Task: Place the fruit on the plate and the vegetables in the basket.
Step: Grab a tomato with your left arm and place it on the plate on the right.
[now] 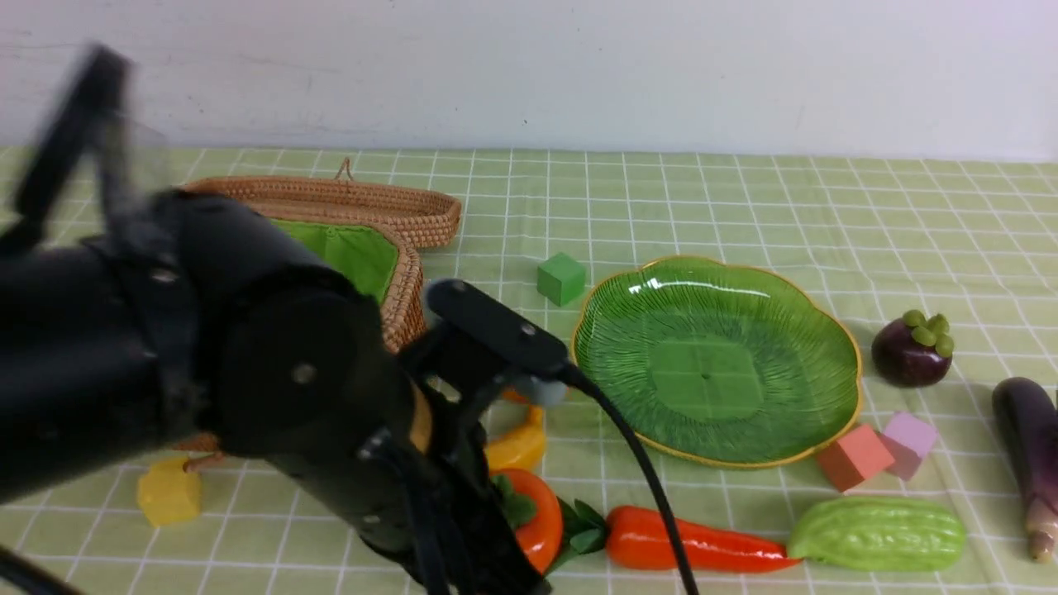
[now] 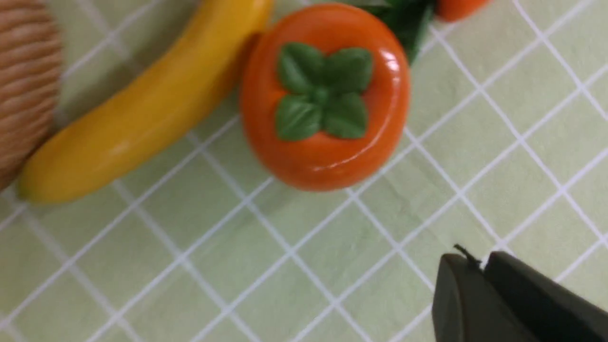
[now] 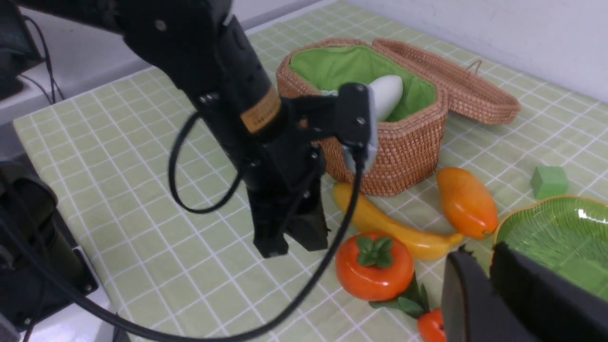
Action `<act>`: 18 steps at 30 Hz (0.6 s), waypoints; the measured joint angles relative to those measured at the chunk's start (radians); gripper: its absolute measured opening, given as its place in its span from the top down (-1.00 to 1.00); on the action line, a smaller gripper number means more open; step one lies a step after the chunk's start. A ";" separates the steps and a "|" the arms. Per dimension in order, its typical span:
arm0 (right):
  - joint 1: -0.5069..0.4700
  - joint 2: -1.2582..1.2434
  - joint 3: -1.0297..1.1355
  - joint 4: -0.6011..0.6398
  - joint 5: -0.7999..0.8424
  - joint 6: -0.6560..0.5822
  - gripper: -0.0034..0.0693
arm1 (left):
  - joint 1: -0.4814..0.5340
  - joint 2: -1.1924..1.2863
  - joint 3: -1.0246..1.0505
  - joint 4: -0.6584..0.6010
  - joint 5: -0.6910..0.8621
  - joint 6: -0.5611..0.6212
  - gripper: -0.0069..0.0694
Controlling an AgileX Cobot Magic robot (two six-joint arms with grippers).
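Fruit lies on the worktop (image 2: pixel 237 247), not on the plate (image 1: pixel 715 372). You find the persimmon (image 2: pixel 325 95) at the lower centre of the front view, half hidden behind the left arm (image 1: pixel 248 372). The banana (image 2: pixel 142 109) touches its side and runs up toward the basket (image 3: pixel 403 142) wall. Your right wrist camera shows the mango (image 3: pixel 465 202) just beyond the banana, between basket and plate. The mangosteen (image 1: pixel 909 351) sits just off the plate's right edge.

Of the vegetables, you see the white gourd (image 3: pixel 387 95) lying inside the basket on its green lining. The carrot (image 1: pixel 686 545) lies along the bottom of the front view, its leaves against the persimmon. Its tip reaches the bitter gourd (image 1: pixel 876 533), and the eggplant (image 1: pixel 1029 454) lies at the far right edge. The basket's lid (image 1: pixel 372 202) rests behind it, upper left.

Your left end effector (image 2: pixel 482 261) hangs low over the worktop near the persimmon, apart from it, fingers pressed together with nothing between them. Your right end effector (image 3: pixel 487 268) is slightly open, gripping nothing.

A green cube (image 1: pixel 561 278) stands between lid and plate. A red cube (image 1: pixel 854 456) and a pink cube (image 1: pixel 909 442) touch at the plate's lower right. A yellow cube (image 1: pixel 169 492) sits lower left.
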 joint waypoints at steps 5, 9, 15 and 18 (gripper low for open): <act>0.000 0.000 0.000 0.000 0.036 0.000 0.67 | -0.009 0.089 0.000 0.036 -0.107 0.013 -0.19; 0.000 0.000 -0.001 -0.002 0.055 0.015 0.67 | -0.009 0.148 -0.001 0.074 -0.178 0.016 -0.71; 0.000 0.000 -0.001 -0.180 0.178 0.265 0.66 | -0.009 0.232 -0.002 0.167 -0.258 0.016 -0.91; 0.000 0.000 -0.001 -0.296 0.269 0.349 0.65 | -0.009 0.264 -0.003 0.204 -0.267 0.019 -0.85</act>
